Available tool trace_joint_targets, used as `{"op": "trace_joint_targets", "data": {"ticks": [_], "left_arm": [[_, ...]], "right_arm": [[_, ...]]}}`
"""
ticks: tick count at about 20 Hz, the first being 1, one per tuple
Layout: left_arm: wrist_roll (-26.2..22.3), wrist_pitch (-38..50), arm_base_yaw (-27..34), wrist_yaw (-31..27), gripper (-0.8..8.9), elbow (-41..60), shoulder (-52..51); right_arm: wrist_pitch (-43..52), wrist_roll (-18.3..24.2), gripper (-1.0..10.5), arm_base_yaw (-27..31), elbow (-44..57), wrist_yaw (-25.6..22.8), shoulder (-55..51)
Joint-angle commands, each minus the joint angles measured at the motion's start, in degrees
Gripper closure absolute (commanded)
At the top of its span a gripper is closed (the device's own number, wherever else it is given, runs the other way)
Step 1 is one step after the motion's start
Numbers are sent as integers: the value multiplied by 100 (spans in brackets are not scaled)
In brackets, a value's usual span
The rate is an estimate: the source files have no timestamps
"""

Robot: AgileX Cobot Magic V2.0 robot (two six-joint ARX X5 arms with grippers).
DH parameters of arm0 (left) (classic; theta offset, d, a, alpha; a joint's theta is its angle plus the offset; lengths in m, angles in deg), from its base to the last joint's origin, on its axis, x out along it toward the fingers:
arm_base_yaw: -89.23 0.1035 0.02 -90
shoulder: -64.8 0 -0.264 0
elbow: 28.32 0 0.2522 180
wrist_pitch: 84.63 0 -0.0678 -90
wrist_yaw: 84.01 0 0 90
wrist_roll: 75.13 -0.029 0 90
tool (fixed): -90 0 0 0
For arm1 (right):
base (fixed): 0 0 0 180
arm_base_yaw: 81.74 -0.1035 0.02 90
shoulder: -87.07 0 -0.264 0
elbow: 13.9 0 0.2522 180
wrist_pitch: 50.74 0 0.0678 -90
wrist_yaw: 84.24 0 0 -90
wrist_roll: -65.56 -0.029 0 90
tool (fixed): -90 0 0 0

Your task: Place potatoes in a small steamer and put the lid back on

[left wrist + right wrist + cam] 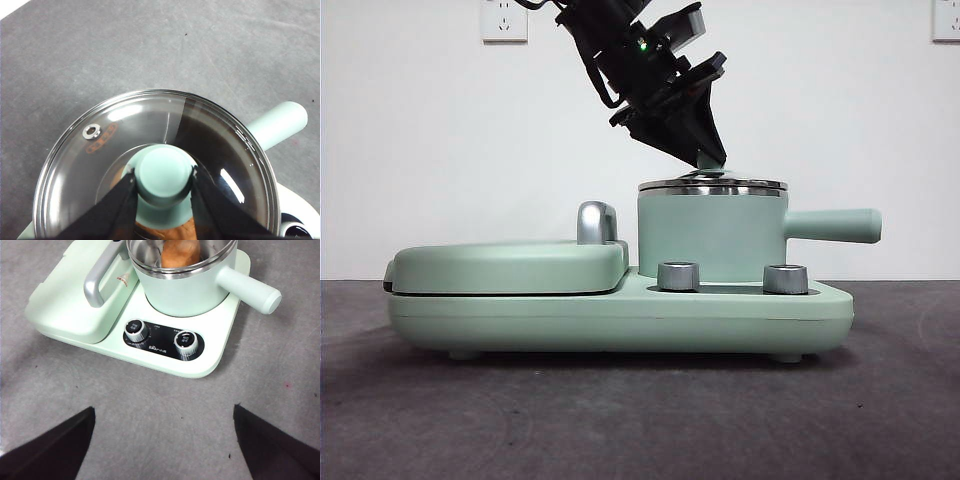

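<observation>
The small steamer is a mint-green pot with a straight side handle, standing on the right half of the cooker base. The glass lid lies level on its steel rim. My left gripper comes down from above, shut on the lid's green knob. Through the glass an orange-brown potato shows inside the pot. The right wrist view shows the steamer with the potato in it. My right gripper hangs open over the grey table in front of the cooker, holding nothing.
The mint-green cooker base carries a flat closed griddle cover with a steel handle on the left. Two steel dials sit on the front. Dark grey table all around; white wall behind.
</observation>
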Motion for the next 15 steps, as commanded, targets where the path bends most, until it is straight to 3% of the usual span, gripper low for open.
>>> {"op": "trace_joint_targets", "data": {"ticks": [1, 7, 8, 12, 13, 15], "left_arm": [[-15, -20, -98, 50, 807, -201, 238], [33, -282, -229, 50, 804, -201, 468], [31, -260, -229, 50, 756, -201, 468], [472, -96, -144, 46, 295, -269, 439], [619, -50, -98, 46, 226, -286, 396], [697, -109, -11, 46, 207, -400, 286]], "right_arm": [[131, 24, 507, -42, -37, -20, 33], [205, 26, 507, -42, -37, -17, 33], [205, 26, 507, -42, -37, -17, 35], [205, 28, 507, -42, -37, -17, 35], [205, 28, 507, -42, -37, -20, 35], [203, 28, 507, -42, -37, -20, 35]]}}
